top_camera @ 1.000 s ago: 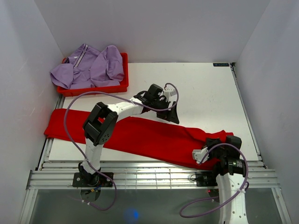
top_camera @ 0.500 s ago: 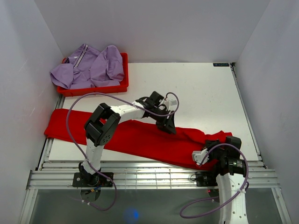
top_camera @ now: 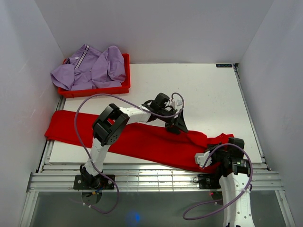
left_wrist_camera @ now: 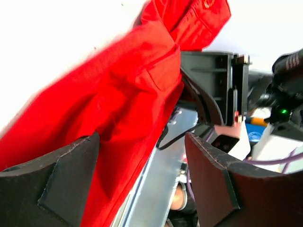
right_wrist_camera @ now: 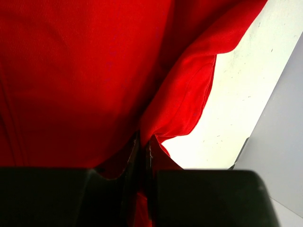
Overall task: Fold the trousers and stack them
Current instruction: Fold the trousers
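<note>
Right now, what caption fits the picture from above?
Open left gripper over the red trousers stretched across the table; right gripper shut on their end.

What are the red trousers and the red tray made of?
The red trousers look like soft, matte woven cloth: they drape, wrinkle and show stitched seams. The red tray looks like hard, smooth plastic, judging by its straight, stiff rim, though that is less sure.

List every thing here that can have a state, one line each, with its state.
trousers: unfolded, stretched across the table.
purple clothes: crumpled in the tray.
tray: full.
left pincer: open, over the trousers.
right pincer: shut on the trousers.
</note>
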